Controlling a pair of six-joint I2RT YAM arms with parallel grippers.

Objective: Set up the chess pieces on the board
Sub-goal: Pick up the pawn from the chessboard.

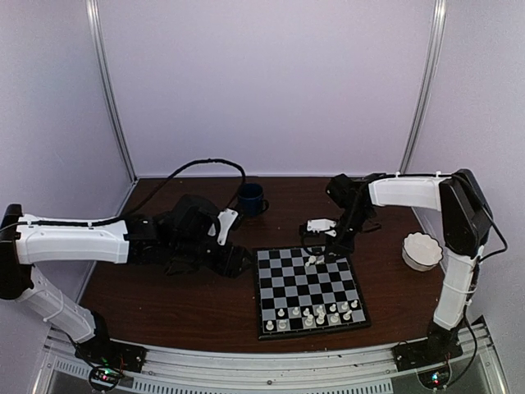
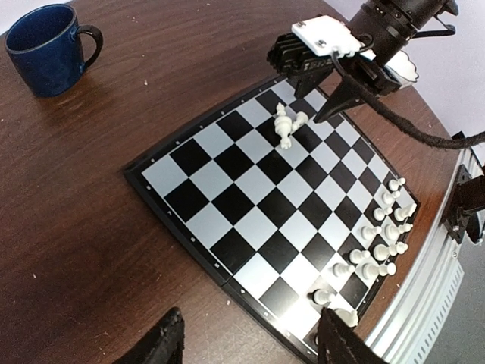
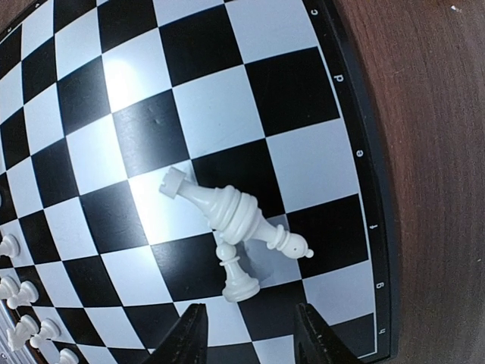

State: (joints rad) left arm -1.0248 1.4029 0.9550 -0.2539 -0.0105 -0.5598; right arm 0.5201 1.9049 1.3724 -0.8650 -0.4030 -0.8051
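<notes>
- Dark wood table (image 1: 164,304), pale booth walls.
- Board (image 1: 308,289) centre-right; most chess pieces (image 1: 316,313) stand on the near ranks, so I'd say mostly done.
- Toppled cluster (image 3: 235,220) at far edge needs placing.
- R gripper (image 3: 248,334) above it, jaws spread, empty.
- L gripper (image 2: 246,341) spread, empty, beside board.

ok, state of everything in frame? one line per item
board: lying flat, mostly bare.
near-row chess pieces: upright, bunched on the two rows nearest the arms.
far-corner chess pieces: two lying on their sides, touching.
pawn: beside the fallen two, looks toppled.
mug: upright, off the board.
bowl: upright, right of the board.
left claw: open, empty.
right claw: open, empty, above the fallen pieces.
</notes>
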